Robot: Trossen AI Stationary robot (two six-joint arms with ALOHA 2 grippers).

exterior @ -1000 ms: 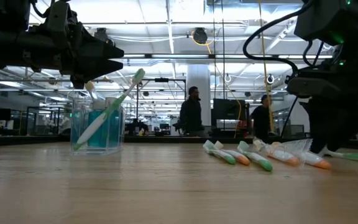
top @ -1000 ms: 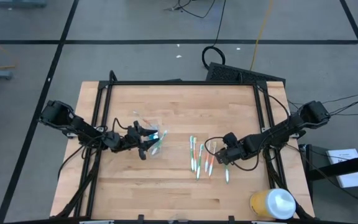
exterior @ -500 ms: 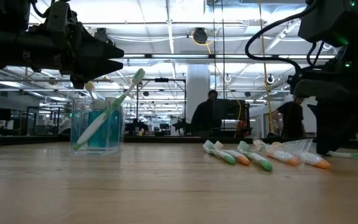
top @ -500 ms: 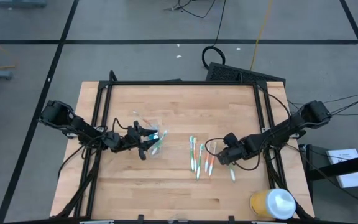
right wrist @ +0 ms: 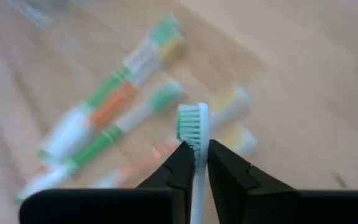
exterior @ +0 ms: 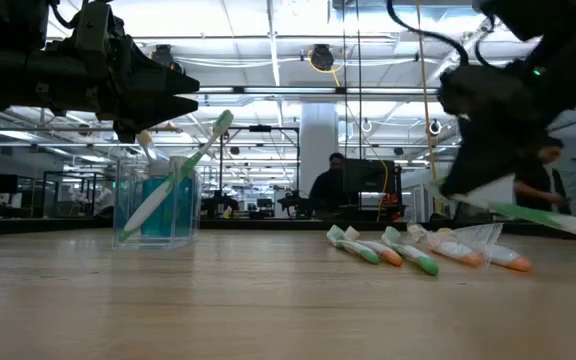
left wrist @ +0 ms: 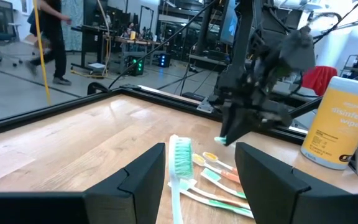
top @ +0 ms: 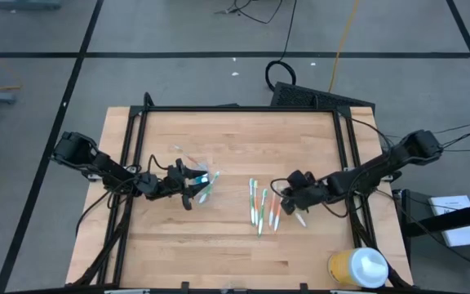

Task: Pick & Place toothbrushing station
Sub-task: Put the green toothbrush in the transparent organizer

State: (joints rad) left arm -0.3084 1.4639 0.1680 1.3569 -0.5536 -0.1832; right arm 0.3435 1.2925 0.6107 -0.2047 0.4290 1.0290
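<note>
Now | right end effector [right wrist: 196,163] clamps green toothbrush [right wrist: 192,127] | above table [top: 219,245]

The toothbrushes [top: 261,207] are green, orange and white; the tubes [exterior: 171,205] blue; the container [top: 357,268] yellow with white lid.

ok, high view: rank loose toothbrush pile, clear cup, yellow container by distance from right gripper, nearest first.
From the right gripper:
1. Loose toothbrush pile, right beside it toward table centre.
2. Clear cup, across the table by the left gripper.
3. Yellow container, at the table's near right corner.
</note>
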